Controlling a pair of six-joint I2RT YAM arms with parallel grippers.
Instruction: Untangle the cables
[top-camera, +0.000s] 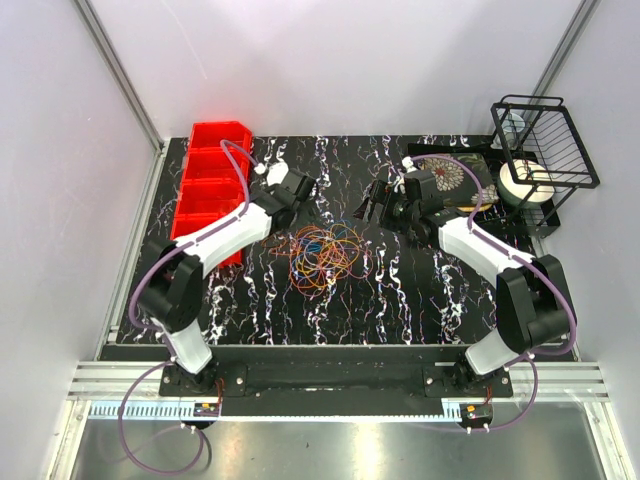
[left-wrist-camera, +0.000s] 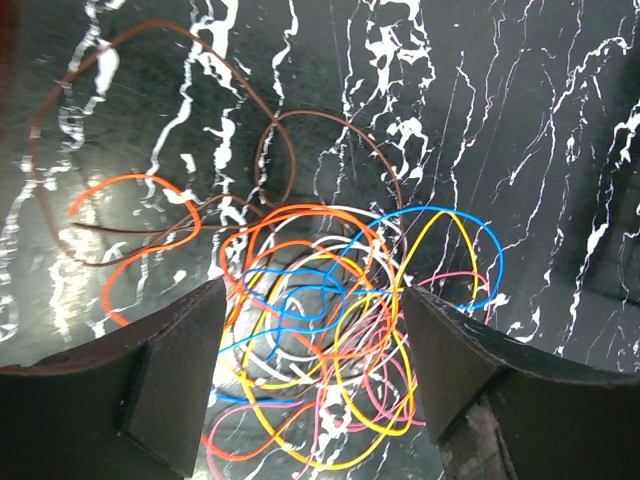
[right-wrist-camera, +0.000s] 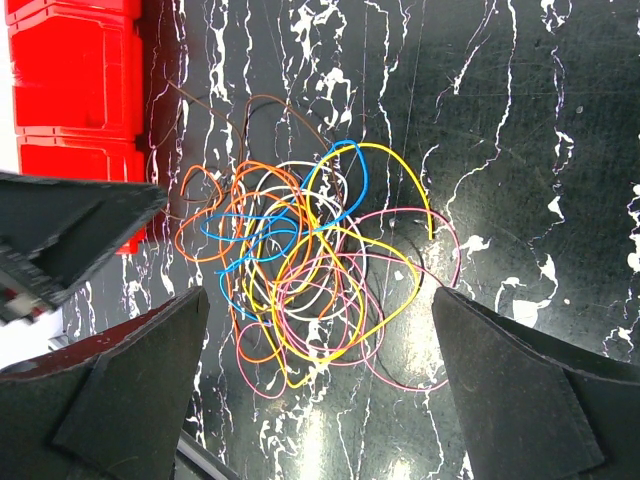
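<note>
The cables (top-camera: 325, 250) lie as one tangle of thin orange, yellow, blue, pink, white and brown loops on the black marbled table (top-camera: 420, 290). My left gripper (top-camera: 305, 190) hovers just behind and left of the tangle, open and empty. In the left wrist view the cables (left-wrist-camera: 330, 330) lie below, between its spread fingers (left-wrist-camera: 170, 380), around the gripper (left-wrist-camera: 312, 360). My right gripper (top-camera: 372, 205) hovers behind and right of the tangle, open and empty. In the right wrist view the cables (right-wrist-camera: 300, 250) lie below, ahead of the gripper (right-wrist-camera: 320, 380).
Red bins (top-camera: 212, 185) stand along the left edge and show in the right wrist view (right-wrist-camera: 75, 80). A black wire rack (top-camera: 545, 150), a white roll (top-camera: 525, 182) and a patterned plate (top-camera: 455, 175) sit at the back right. The left arm's gripper (right-wrist-camera: 70, 240) shows in the right wrist view.
</note>
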